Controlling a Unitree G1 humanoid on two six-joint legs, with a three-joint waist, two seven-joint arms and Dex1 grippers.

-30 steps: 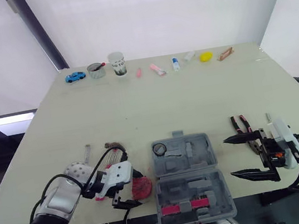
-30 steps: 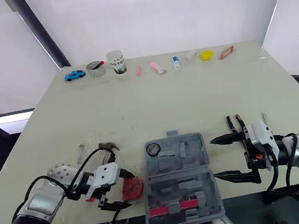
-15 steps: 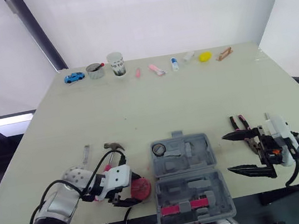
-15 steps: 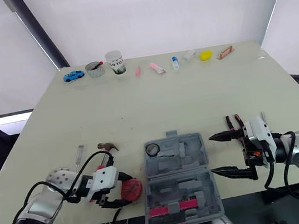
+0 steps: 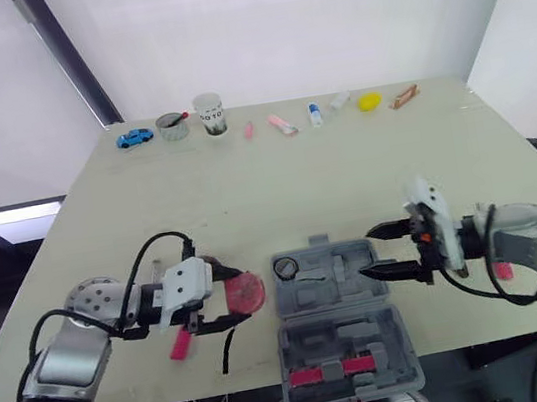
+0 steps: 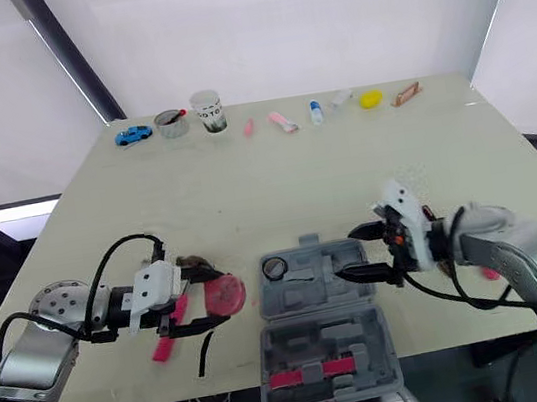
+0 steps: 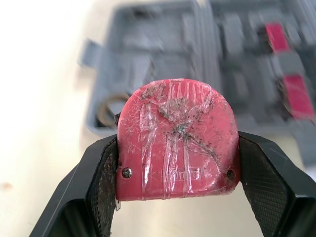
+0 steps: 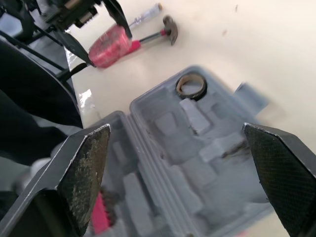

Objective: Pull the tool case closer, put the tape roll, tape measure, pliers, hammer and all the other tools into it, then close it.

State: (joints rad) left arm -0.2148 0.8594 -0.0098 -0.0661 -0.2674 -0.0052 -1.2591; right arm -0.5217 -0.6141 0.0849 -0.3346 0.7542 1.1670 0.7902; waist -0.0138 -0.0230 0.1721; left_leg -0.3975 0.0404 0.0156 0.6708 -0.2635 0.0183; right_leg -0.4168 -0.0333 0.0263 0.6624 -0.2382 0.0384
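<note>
Tool case [image 7: 237, 54]: blurred in the left wrist view, its middle hidden behind the tape measure [image 7: 177, 139]; its near half is cut off by the edge in the right wrist view.
Hammer [image 5: 180, 345]: handle smeared, head mostly behind the left gripper [image 5: 234, 293].
Pink bit [image 5: 502, 270]: behind the right arm, too little shows to name it.
Far edge of the surface [image 5: 441, 135]: a row of small things [image 5: 282, 124], too small to tell.
</note>
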